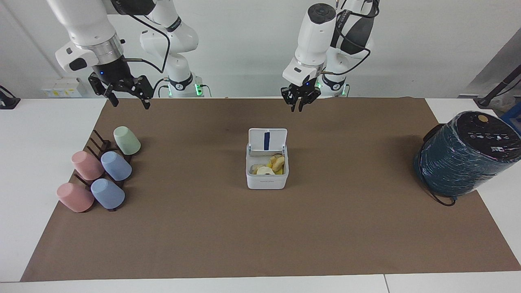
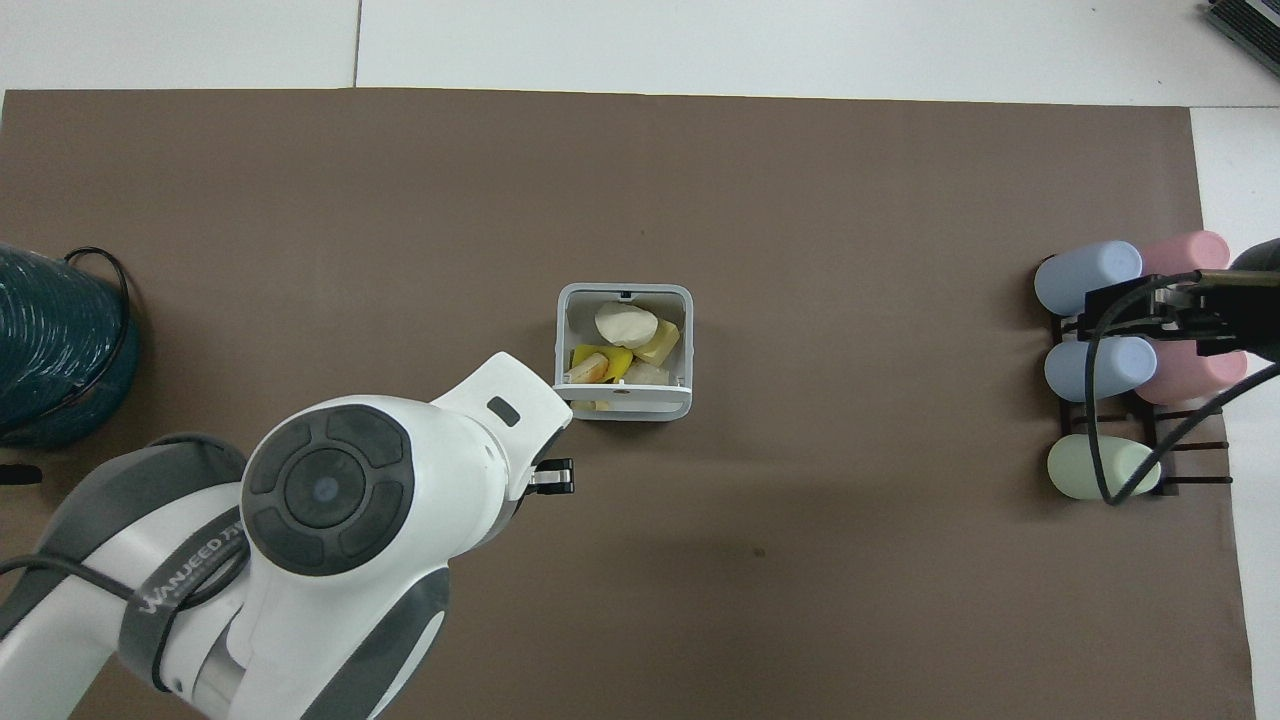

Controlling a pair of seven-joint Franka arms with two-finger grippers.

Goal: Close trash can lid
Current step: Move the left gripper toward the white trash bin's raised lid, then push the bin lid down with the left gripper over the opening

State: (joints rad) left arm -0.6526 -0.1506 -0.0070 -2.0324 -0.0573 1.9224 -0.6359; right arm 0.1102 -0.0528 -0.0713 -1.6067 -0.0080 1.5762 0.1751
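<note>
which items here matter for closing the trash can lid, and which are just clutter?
Job:
- trash can, holding food scraps
- lid, standing open
- left gripper, in the air over the mat, on the robots' side of the can

Clutter:
- five cups on a rack, right gripper waiting above them
- dark teal cylinder

Bare brown mat (image 1: 260, 228) all round the trash can (image 1: 266, 179); upright lid (image 1: 267, 141) on its robot-side edge

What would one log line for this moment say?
lid: upright, open | trash can: scraps inside | left gripper: above mat near can | right gripper: waiting over cup rack
</note>
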